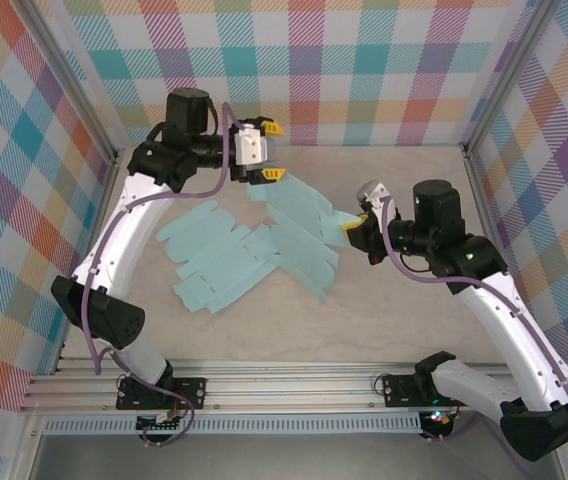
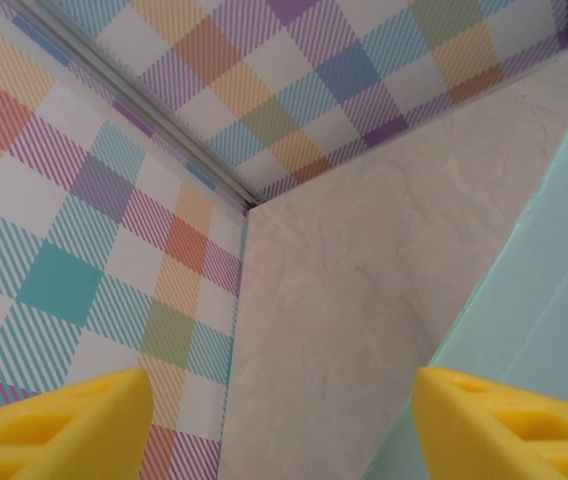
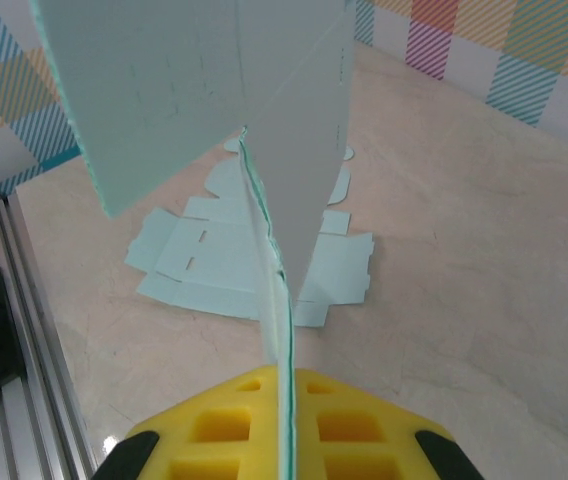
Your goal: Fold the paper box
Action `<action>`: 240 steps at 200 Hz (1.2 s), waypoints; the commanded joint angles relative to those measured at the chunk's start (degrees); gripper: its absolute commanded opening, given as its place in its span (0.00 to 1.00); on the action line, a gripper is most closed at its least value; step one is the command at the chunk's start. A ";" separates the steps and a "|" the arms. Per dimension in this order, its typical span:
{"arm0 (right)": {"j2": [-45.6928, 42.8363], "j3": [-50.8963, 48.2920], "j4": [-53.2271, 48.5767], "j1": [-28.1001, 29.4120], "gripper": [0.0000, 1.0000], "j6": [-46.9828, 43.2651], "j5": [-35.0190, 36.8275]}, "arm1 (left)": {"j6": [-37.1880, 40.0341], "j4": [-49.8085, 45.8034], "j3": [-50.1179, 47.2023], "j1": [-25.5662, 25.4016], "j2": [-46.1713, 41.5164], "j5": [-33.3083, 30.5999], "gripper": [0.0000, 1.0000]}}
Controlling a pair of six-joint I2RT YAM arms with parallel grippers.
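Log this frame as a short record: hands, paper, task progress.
right hand: shut on the raised blank, pinching its edge
left hand: open, near the raised blank's far corner; contact unclear
flat blank: lying on the table, left of the raised one
progress: no box shape formed yet

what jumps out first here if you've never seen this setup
The pale teal paper sheet, lifted off the table and pinched edge-on in the shut right gripper at centre right, draws the eye first. A second flat box blank lies on the marble-look table to its left, and the left gripper stands open by the lifted sheet's far edge. Bright plaid walls frame it all.
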 commanded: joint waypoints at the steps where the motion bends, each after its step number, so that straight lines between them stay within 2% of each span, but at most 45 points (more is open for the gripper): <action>1: 0.07 2.79 -0.47 0.72 0.00 -2.25 0.29 | 7.54 -9.10 1.40 0.34 0.69 2.45 0.67; 38: 0.37 3.40 -1.44 1.11 0.00 -2.68 0.85 | 8.29 -10.42 1.72 0.34 1.40 2.78 0.63; 131: -0.45 1.95 -0.07 1.45 0.00 -2.45 2.09 | 9.48 -13.33 1.84 0.34 2.86 -1.36 0.58; 167: -0.77 0.70 1.59 1.38 0.00 -2.18 2.87 | 9.43 -13.79 1.63 0.34 3.34 -3.30 0.45; 195: -1.19 -0.85 3.24 1.36 0.00 -0.43 3.43 | 7.78 -11.67 -0.02 0.26 2.49 -4.47 0.22; 240: -3.67 -6.49 7.64 1.37 0.00 9.80 7.67 | 3.88 -5.54 -8.32 -3.21 -1.77 -9.89 0.05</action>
